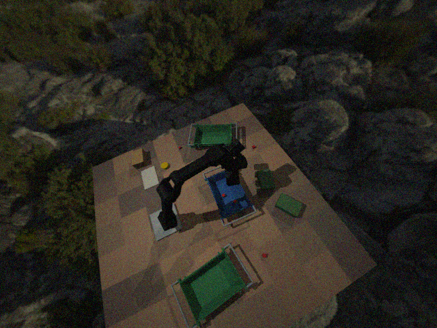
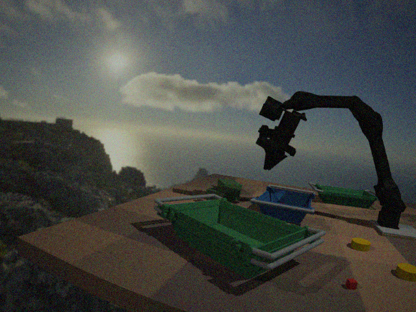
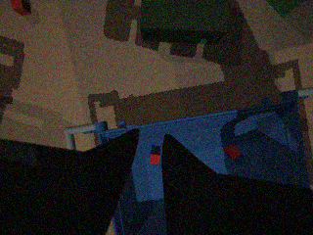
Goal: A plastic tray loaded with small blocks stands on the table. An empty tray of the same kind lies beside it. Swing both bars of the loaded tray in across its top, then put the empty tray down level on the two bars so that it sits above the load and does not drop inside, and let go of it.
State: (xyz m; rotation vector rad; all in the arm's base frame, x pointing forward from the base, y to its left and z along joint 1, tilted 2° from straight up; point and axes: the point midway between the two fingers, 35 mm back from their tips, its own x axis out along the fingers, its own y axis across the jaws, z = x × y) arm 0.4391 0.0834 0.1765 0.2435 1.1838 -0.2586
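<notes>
Blue tray (image 1: 230,197), the loaded one, stands near the middle of the table (image 1: 300,268) with small red blocks (image 1: 223,195) scattered on its floor. Its wire bars (image 1: 243,218) are swung out past both ends, not across the top. In the wrist view a red block (image 3: 155,159) shows in the gap between the two dark fingers, with the tray's blue wall (image 3: 196,128) just beyond. The gripper (image 2: 270,165) hangs well above the tray's far end, tilted downward, its fingers drawn close with a narrow gap and nothing between them. A green tray (image 1: 213,286) lies nearer the table's front edge, empty, its bars out over its ends; another green tray (image 1: 213,134) sits at the far edge. Two green boxes (image 1: 289,204) rest to one side of the blue tray. A yellow disc (image 1: 164,165), a white sheet (image 1: 149,177) and a stray red block (image 1: 264,255) lie apart on the table
</notes>
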